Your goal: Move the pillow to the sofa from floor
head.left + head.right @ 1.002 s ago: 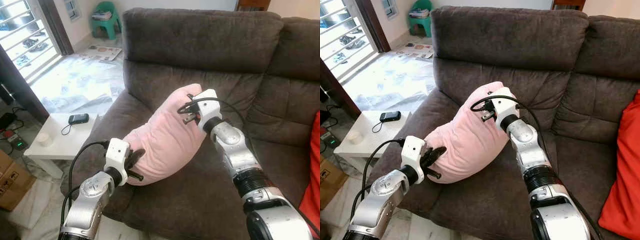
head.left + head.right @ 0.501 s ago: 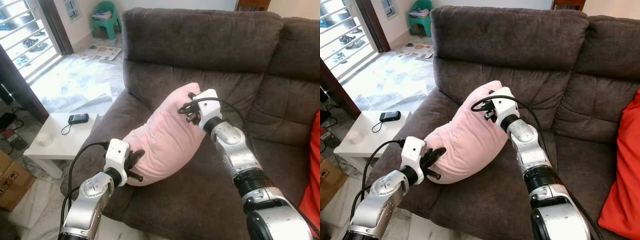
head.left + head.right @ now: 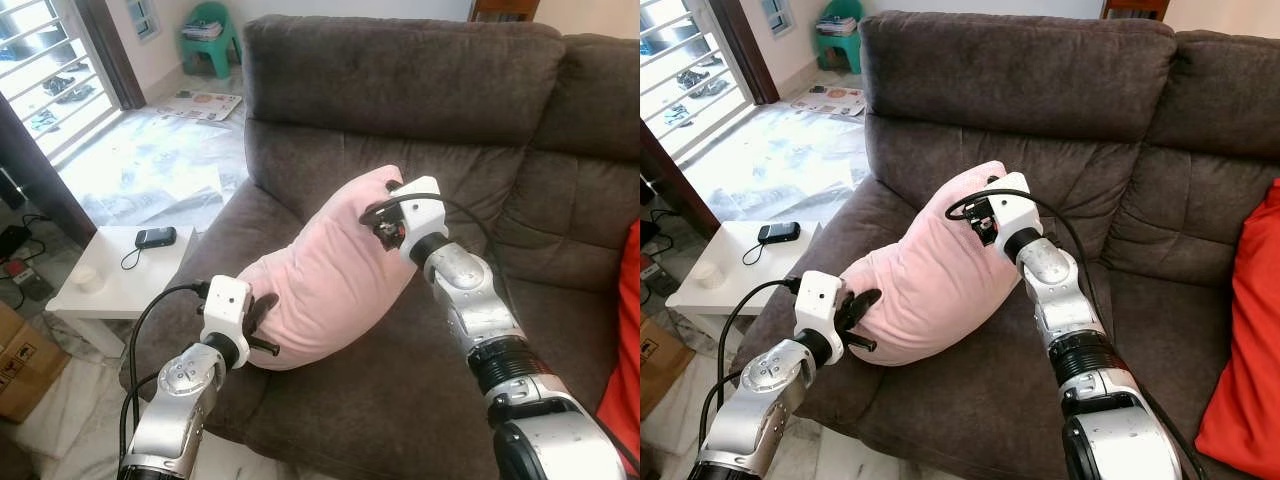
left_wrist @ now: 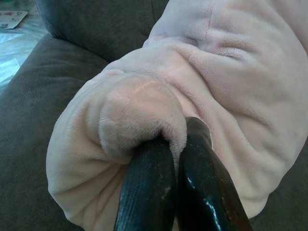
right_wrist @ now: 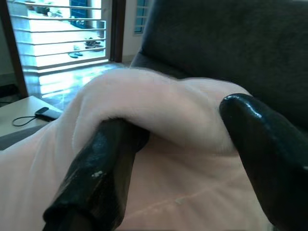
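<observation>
A pink plush pillow (image 3: 330, 270) hangs slanted over the seat of a dark brown sofa (image 3: 400, 90), held only at its lower end by the robot. The left tool (image 3: 257, 318) pinches the pillow's lower corner near the sofa's left armrest, its black fingers (image 4: 149, 187) nearly together on a bunched fold of fabric. The right tool (image 3: 384, 225) is at the upper corner close to the backrest, its fingers open around a thick roll of plush. The lower part of the pillow appears to touch or nearly touch the seat cushion; which one cannot be told.

The hold at the lower end is only on a fold of soft cover, so that corner could slide free if pulled taut. Because the lower end sits close to the seat's front-left edge, an early release there may let the pillow roll off toward the floor beside the white bench (image 3: 120, 275) carrying a phone (image 3: 157, 237). A red cushion (image 3: 1245, 340) lies at the far right, well apart.
</observation>
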Robot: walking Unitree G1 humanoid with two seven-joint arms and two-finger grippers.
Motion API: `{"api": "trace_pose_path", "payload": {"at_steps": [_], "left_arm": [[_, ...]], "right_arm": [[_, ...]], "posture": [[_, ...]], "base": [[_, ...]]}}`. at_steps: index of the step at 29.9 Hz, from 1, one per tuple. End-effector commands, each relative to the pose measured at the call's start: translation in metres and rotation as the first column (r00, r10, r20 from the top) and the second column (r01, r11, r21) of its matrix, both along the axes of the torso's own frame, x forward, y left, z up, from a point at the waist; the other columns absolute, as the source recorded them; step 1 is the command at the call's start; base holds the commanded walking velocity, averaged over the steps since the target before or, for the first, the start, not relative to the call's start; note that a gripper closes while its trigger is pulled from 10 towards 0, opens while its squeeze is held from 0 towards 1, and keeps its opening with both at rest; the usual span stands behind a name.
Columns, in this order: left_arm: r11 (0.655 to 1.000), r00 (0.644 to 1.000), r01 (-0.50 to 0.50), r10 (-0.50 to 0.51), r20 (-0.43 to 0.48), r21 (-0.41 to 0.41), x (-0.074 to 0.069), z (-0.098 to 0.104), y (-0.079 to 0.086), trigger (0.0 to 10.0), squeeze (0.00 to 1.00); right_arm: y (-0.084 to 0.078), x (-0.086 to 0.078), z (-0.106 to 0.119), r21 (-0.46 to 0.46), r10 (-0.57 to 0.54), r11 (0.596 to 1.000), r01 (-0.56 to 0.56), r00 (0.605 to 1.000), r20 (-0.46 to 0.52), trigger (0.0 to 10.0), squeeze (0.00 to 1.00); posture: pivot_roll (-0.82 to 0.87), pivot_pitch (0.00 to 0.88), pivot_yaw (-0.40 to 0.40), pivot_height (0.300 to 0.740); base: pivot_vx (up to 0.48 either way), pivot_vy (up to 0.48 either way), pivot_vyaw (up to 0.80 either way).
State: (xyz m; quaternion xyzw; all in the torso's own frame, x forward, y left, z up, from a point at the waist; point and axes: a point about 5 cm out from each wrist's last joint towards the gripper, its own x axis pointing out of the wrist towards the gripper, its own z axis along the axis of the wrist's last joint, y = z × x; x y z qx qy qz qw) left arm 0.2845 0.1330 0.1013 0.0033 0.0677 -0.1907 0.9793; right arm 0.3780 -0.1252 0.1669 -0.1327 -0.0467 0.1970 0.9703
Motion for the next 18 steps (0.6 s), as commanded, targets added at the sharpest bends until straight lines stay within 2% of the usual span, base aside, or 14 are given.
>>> {"api": "trace_pose_path", "payload": {"at_steps": [1, 2, 3, 4, 5, 9, 13, 14, 15, 17, 18], "left_arm": [[1.0, 0.997, 0.026, -0.025, 0.066, -0.004, 0.005, 0.012, -0.006, 10.0, 0.0], [1.0, 0.998, 0.024, -0.024, 0.066, -0.005, 0.005, 0.012, -0.006, 10.0, 0.0], [1.0, 0.998, 0.02, -0.02, 0.064, -0.004, 0.005, 0.011, -0.006, 10.0, 0.0], [1.0, 0.998, 0.019, -0.018, 0.063, -0.004, 0.005, 0.01, -0.006, 10.0, 0.0], [1.0, 0.998, 0.017, -0.017, 0.062, -0.003, 0.005, 0.01, -0.006, 10.0, 0.0], [1.0, 0.998, 0.006, -0.006, 0.06, 0.0, 0.005, 0.009, -0.005, 10.0, 0.0], [0.998, 0.997, -0.061, 0.061, 0.056, 0.007, 0.008, 0.006, 0.001, 10.0, 0.0], [0.995, 0.994, -0.096, 0.096, 0.051, 0.009, 0.01, 0.005, 0.004, 10.0, 0.0], [0.981, 0.981, -0.194, 0.193, 0.032, 0.007, 0.013, 0.002, 0.013, 10.0, 0.0], [0.963, 0.963, -0.27, 0.27, 0.015, -0.012, 0.015, 0.0, 0.02, 10.0, 0.0], [0.943, 0.943, -0.331, 0.332, 0.009, -0.024, 0.017, -0.001, 0.028, 10.0, 0.0]], "right_arm": [[0.012, 0.002, 0.011, -0.01, 0.029, 1.0, -0.028, 0.998, 0.052, 10.0, 1.0], [0.012, 0.002, 0.011, -0.011, 0.023, 1.0, -0.022, 0.998, 0.057, 10.0, 1.0], [0.009, 0.003, 0.013, -0.013, 0.001, 1.0, 0.0, 0.998, 0.066, 10.0, 0.2], [0.008, 0.003, 0.013, -0.013, -0.009, 1.0, 0.01, 0.998, 0.069, 10.0, 0.2], [0.006, 0.004, 0.015, -0.007, -0.031, 0.999, 0.032, 0.996, 0.079, 10.0, 0.0], [0.0, 0.006, 0.018, 0.005, -0.069, 0.998, 0.069, 0.993, 0.095, 10.0, 0.0], [-0.003, 0.006, 0.019, 0.012, -0.094, 0.996, 0.094, 0.99, 0.109, 10.0, 0.0], [-0.003, 0.006, 0.019, 0.012, -0.096, 0.995, 0.095, 0.989, 0.109, 10.0, 0.0], [-0.004, 0.005, 0.017, 0.01, -0.104, 0.995, 0.103, 0.989, 0.107, 10.0, 0.0], [-0.005, 0.005, 0.015, 0.01, -0.111, 0.994, 0.11, 0.989, 0.102, 10.0, 0.0], [-0.005, 0.003, 0.013, 0.011, -0.114, 0.994, 0.113, 0.988, 0.1, 10.0, 0.0]], "posture": [[-0.03, 0.071, 0.033, 0.74], [-0.03, 0.071, 0.033, 0.74], [-0.03, 0.07, 0.032, 0.74], [-0.03, 0.071, 0.032, 0.74], [-0.03, 0.071, 0.033, 0.74], [-0.03, 0.072, 0.033, 0.74], [-0.03, 0.073, 0.034, 0.74], [-0.03, 0.073, 0.034, 0.74], [-0.03, 0.073, 0.035, 0.74], [-0.03, 0.074, 0.035, 0.74], [-0.03, 0.074, 0.035, 0.74]], "base": [[0.0, 0.0, 0.0], [0.0, 0.0, 0.0], [0.0, 0.0, 0.0], [0.0, 0.0, 0.0], [0.0, 0.0, 0.0], [0.0, 0.0, 0.0], [0.0, 0.0, 0.0], [0.0, 0.0, 0.0], [0.0, 0.0, 0.0], [0.0, 0.0, 0.0], [0.0, 0.0, 0.0]]}}
